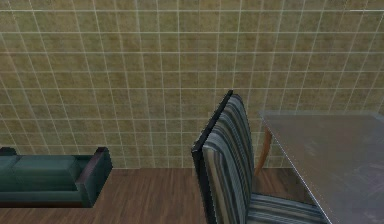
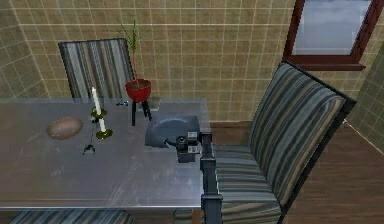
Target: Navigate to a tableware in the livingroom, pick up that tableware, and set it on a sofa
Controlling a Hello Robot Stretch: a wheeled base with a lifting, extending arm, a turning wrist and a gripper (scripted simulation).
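**Now: pincer at a dark dish on the desk**

In the arm side view, the arm (image 2: pixel 210 188) rises from the bottom edge and ends over the grey desk (image 2: pixel 40 172). The pincer (image 2: pixel 176 142) sits right at a dark, shallow, bowl-like dish (image 2: pixel 165 124), the likely tableware, which rests on the desk near its right end. Since the dish lies on the surface at the pincer's far end, one cannot tell whether the pincer holds anything, nor whether it touches the dish.

Left of the dish stands a white candle (image 2: pixel 96 106) in a brass holder, with a brown oval lump (image 2: pixel 65 127) farther left. Behind the dish is a red pot (image 2: pixel 139 90) on a small stand with a thin green plant. One striped chair (image 2: pixel 292 130) stands at the desk's right end, and another (image 2: pixel 97 66) is at its far side. A window (image 2: pixel 328 30) is set in the tiled wall at the upper right.

In the forward view, a dark teal sofa (image 1: pixel 50 172) stands against the tiled wall at the lower left, well apart from the desk.
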